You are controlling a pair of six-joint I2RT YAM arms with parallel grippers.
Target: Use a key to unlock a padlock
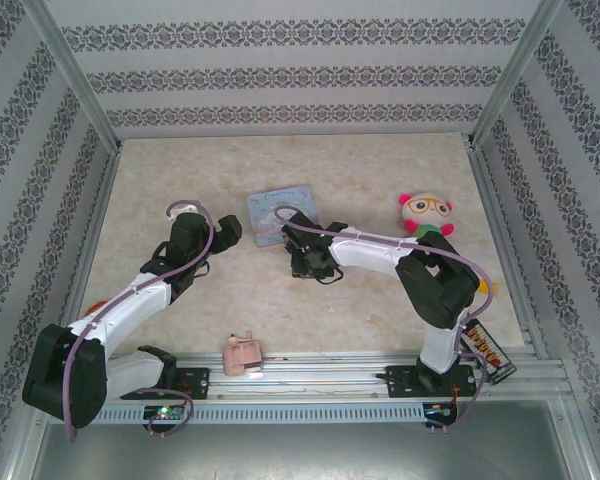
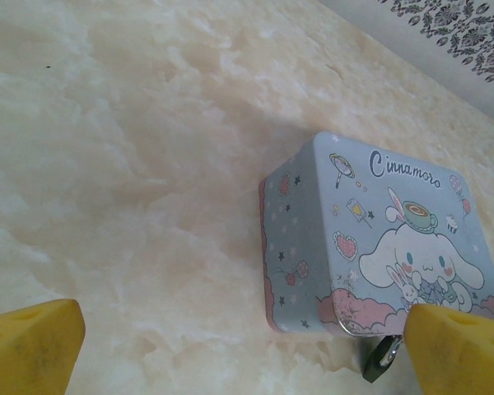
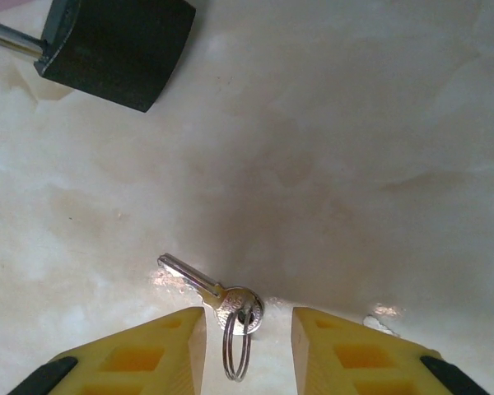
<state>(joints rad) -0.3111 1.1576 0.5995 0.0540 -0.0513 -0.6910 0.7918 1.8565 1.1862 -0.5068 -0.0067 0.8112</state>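
Note:
The small silver key [image 3: 199, 284] lies flat on the marble table with a wire ring [image 3: 236, 346] through its head. My right gripper [image 3: 249, 325] is low over it, its yellow fingers [image 3: 148, 354] straddling the key's head and ring with gaps on both sides, and it is closing. The black padlock [image 3: 115, 49] lies at the top left of the right wrist view, its silver shackle pointing left. In the left wrist view the padlock [image 2: 379, 362] peeks out beside the blue cartoon tin [image 2: 379, 239]. My left gripper [image 2: 243, 329] hangs wide open above the table, left of the tin.
The blue tin [image 1: 280, 212] lies mid-table between the arms. A plush toy [image 1: 426, 213] sits at the right, a pink plastic toy [image 1: 242, 355] by the front rail, and a dark and orange item [image 1: 488, 352] by the right arm's base. Patterned walls enclose the table.

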